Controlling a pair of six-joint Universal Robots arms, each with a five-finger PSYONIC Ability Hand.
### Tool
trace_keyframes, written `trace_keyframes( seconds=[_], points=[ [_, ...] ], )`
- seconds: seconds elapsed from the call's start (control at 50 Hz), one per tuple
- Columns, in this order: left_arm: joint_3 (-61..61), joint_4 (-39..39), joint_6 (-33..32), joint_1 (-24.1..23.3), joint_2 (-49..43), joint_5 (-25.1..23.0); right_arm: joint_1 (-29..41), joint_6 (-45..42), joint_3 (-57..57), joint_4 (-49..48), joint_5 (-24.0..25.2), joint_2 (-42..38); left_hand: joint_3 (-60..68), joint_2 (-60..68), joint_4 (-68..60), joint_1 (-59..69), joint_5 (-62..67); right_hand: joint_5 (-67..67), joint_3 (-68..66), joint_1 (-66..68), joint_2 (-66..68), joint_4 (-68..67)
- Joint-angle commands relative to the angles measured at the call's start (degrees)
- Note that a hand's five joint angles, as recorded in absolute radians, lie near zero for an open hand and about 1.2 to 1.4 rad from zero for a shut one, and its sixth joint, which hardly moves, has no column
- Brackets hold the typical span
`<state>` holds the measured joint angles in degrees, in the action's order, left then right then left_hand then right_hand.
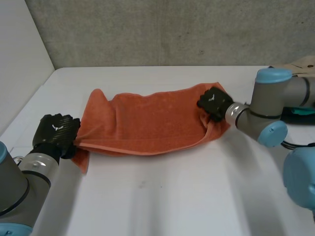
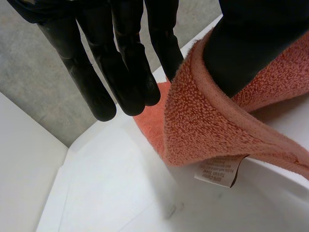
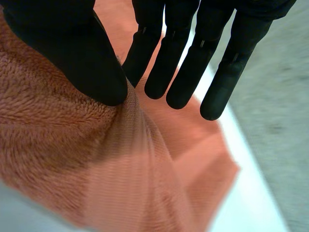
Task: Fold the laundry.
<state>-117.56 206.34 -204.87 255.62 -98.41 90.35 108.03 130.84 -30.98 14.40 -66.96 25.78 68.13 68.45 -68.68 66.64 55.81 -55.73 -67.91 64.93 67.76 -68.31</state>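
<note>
An orange towel (image 1: 147, 120) lies folded lengthwise across the white table (image 1: 162, 196). My left hand (image 1: 55, 133) is at the towel's left end. In the left wrist view the towel's hemmed corner (image 2: 203, 121) curls round the thumb (image 2: 251, 43), beside the straight fingers (image 2: 120, 72), and a white label (image 2: 219, 175) hangs from the hem. My right hand (image 1: 214, 102) is on the towel's right end. In the right wrist view its thumb (image 3: 72, 53) pinches a ridge of towel (image 3: 58, 159) against the nearest of the straight fingers (image 3: 188, 72).
A grey concrete wall (image 1: 172, 29) stands behind the table and a white panel (image 1: 19, 64) closes the left side. A teal object (image 1: 301, 112) and a beige one (image 1: 306, 64) sit at the far right, behind my right arm.
</note>
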Motion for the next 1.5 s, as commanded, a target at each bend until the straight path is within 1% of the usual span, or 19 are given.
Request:
trace_keyframes(
  seconds=[0.02,0.16,0.28,0.34,0.38,0.42,0.46,0.54,0.64,0.78,0.84,0.86,0.92,1.04,1.14,1.24,1.34,1.42,1.5],
  points=[
    [0.5,0.3,-0.1,0.0,0.0,0.0,-1.2,5.6,-12.2,-9.8,-5.1,14.0,11.9,11.5,-11.3,13.4,14.2,-14.3,-12.1,15.1,12.2,-11.7],
    [0.7,0.4,-0.1,1.5,-0.1,-0.1,-5.5,7.0,-26.0,-11.6,-5.9,26.8,11.9,11.5,-11.3,13.4,14.2,-14.3,-12.1,15.1,12.2,-11.7],
    [0.6,0.3,0.0,2.3,-0.4,-1.7,-7.6,7.0,-34.1,-9.0,-6.8,32.4,6.0,5.7,-5.5,7.5,8.3,-14.3,-12.1,15.1,12.2,-11.7],
    [0.5,0.2,0.1,2.2,-0.6,-3.2,-8.4,7.1,-37.2,-1.8,-8.1,34.0,-0.9,-1.2,1.4,0.6,1.5,-14.3,-12.1,15.1,12.2,-11.7],
    [0.2,0.2,0.1,2.2,-0.7,-4.9,-9.0,7.2,-38.8,1.9,-7.9,34.2,-15.6,-16.0,16.2,-14.1,-13.3,-14.3,-12.1,15.1,12.2,-11.7],
    [0.1,0.2,0.0,2.2,-0.7,-5.8,-9.7,7.3,-42.3,4.8,-7.4,34.3,-22.1,-22.4,22.6,-20.6,-19.7,-14.3,-12.1,15.1,12.2,-11.7],
    [0.1,0.0,0.0,2.3,-0.9,-7.0,-10.0,7.5,-44.3,4.0,-7.3,34.3,-24.9,-25.3,25.5,-23.4,-22.6,-14.3,-12.1,15.1,12.2,-11.7],
    [0.3,0.0,-0.4,2.4,-2.7,-6.5,-10.8,8.3,-48.4,-1.6,-7.9,35.0,-34.5,-34.8,35.1,-33.0,-32.2,-14.3,-12.1,15.1,12.2,-11.7],
    [-0.1,-0.1,-0.4,5.2,-3.4,-5.9,-13.5,12.9,-49.9,-5.0,-7.7,37.1,-35.7,-36.0,36.3,-34.2,-33.4,-14.3,-12.1,15.1,12.2,-11.7],
    [-2.1,-0.1,-3.8,6.8,-3.2,-5.8,-14.2,14.5,-50.8,-5.3,-7.7,40.3,-33.5,-33.9,34.1,-32.0,-31.2,-14.3,-12.1,15.1,12.2,-11.7],
    [-2.8,-0.1,-6.5,7.2,-3.2,-5.8,-14.4,14.5,-52.1,-5.4,-7.5,41.2,-7.5,-7.9,8.1,-6.1,-5.2,-14.3,-12.1,15.1,12.2,-11.7],
    [-3.0,-0.5,-7.7,7.3,-2.9,-5.9,-14.5,14.5,-52.5,-5.4,-7.3,41.5,11.7,11.4,-11.1,13.2,14.0,-14.3,-12.1,15.1,12.2,-11.7],
    [-3.2,-1.5,-9.1,7.6,-1.0,-6.1,-14.5,14.3,-54.6,-5.4,-7.1,42.9,11.9,11.5,-11.3,13.4,14.2,-14.3,-12.1,15.1,12.2,-11.7],
    [-1.2,-8.4,-8.8,7.3,10.4,-6.7,-14.9,13.8,-54.8,-4.6,-7.1,50.2,11.9,11.5,-11.3,13.4,14.2,-14.3,-12.1,15.1,12.2,-11.7],
    [4.3,-11.3,-7.1,6.9,21.7,-6.8,-15.4,11.1,-50.2,-2.2,-7.3,59.9,11.9,11.5,-11.3,13.4,14.2,-14.3,-12.1,15.1,12.2,-11.7],
    [10.6,-13.7,-5.1,7.4,27.2,-8.0,-15.4,10.0,-43.5,3.2,-7.2,63.7,11.9,11.5,-11.3,13.4,14.2,-14.3,-12.1,15.1,12.2,-11.7],
    [13.0,-17.9,-5.5,7.7,22.4,-14.3,-15.4,8.7,-40.1,8.1,-7.0,63.2,11.9,11.5,-11.3,13.4,14.2,-14.3,-12.1,15.1,12.2,-11.7],
    [13.9,-17.9,-6.2,7.8,13.1,-15.8,-15.6,5.7,-39.6,8.8,-8.2,57.8,11.9,11.5,-11.3,13.4,14.2,-14.3,-12.1,15.1,12.2,-11.7],
    [18.3,-16.2,-8.3,7.8,1.5,-15.9,-14.3,4.5,-36.5,8.8,-10.4,48.3,11.9,11.5,-11.3,13.4,14.2,-14.3,-12.1,15.1,12.2,-11.7]
  ],
)
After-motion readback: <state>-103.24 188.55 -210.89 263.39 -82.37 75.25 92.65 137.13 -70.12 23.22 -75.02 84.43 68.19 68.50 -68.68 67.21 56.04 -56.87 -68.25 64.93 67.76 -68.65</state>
